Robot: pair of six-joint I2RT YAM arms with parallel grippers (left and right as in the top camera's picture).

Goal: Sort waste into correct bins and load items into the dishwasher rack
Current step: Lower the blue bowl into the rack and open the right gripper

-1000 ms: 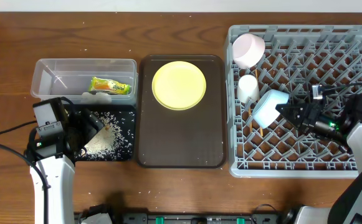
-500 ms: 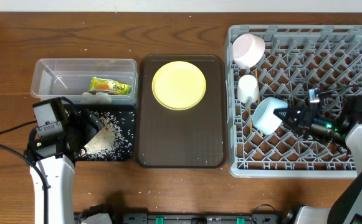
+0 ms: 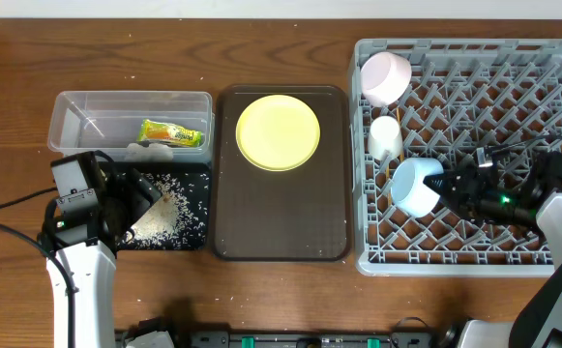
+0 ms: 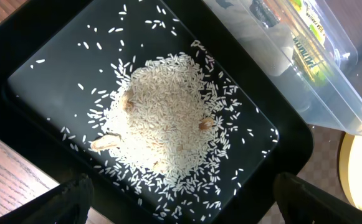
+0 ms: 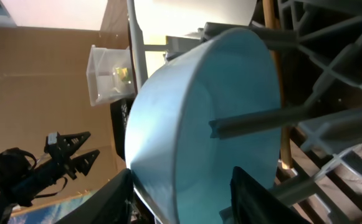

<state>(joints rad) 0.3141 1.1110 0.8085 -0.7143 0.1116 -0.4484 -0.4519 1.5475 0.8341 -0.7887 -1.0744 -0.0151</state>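
Currently right pincer (image 3: 447, 188) releasing light-blue bowl (image 3: 414, 186) in rack (image 3: 513, 58); left pincer (image 4: 184, 194) spread above rice (image 4: 168, 124).

The right gripper (image 3: 446, 188) is easing the light-blue bowl (image 3: 413, 186) down-frame among the dishwasher rack (image 3: 551, 58) pegs, rolling it onto its edge.

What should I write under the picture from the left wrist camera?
A heap of white rice in the black tray, clear tub beside it.
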